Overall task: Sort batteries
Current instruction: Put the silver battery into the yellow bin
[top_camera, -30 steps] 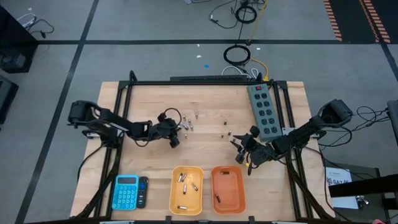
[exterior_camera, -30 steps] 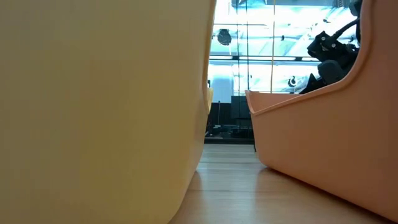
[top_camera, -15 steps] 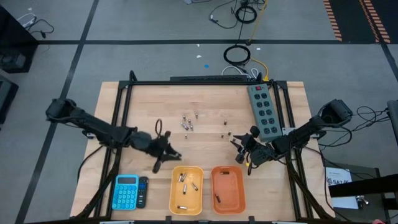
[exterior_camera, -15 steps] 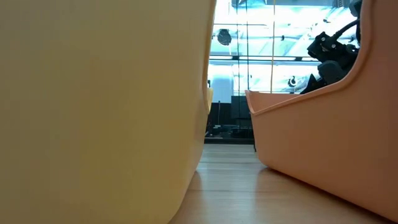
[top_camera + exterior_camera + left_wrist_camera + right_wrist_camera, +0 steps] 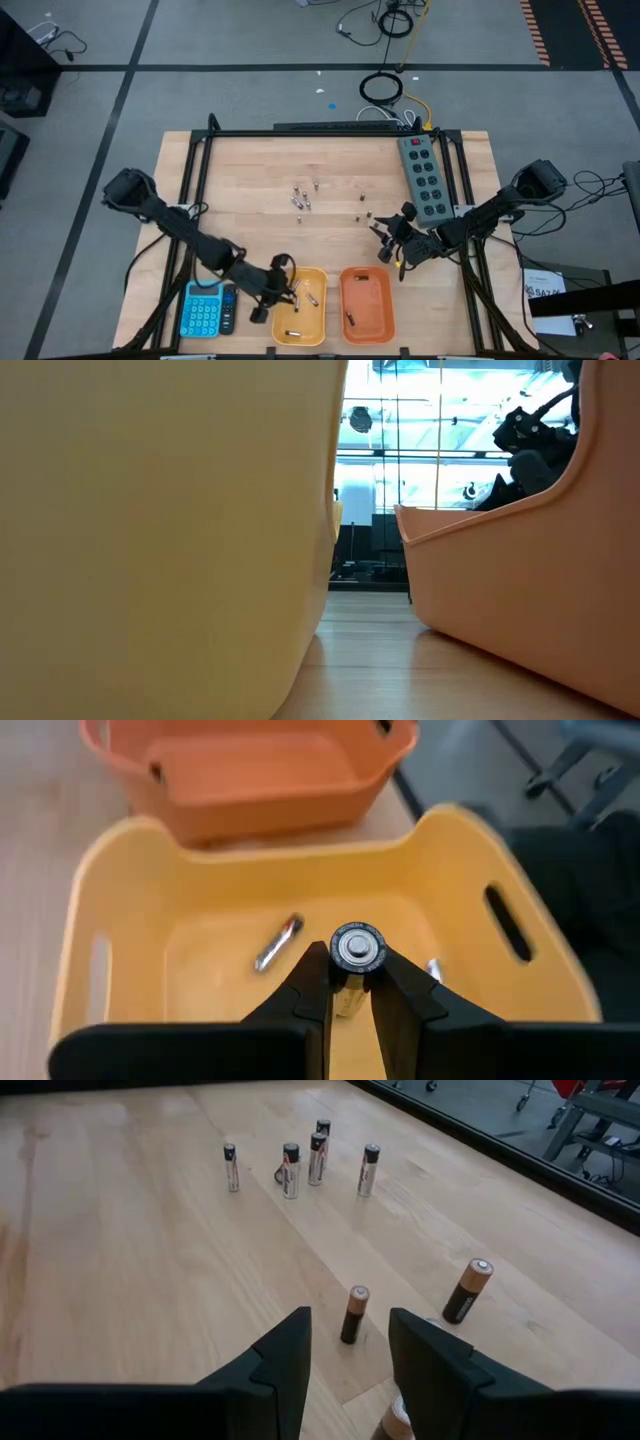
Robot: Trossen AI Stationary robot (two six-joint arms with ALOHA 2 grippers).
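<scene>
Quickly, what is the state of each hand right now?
Left hand: closed on a silvery battery, over the yellow bin.
Right hand: open, empty, before a dark battery.

The left claw (image 5: 281, 297) has carried a battery (image 5: 357, 949) over the yellow bin (image 5: 318, 322).

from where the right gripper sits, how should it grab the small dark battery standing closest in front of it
Grip the small dark battery around the middle of its body, coming in level from the right gripper side. It stands upright on the table, so open fingers can straddle it. The fatter battery stands apart to one side, leaving room for a finger between them.
</scene>
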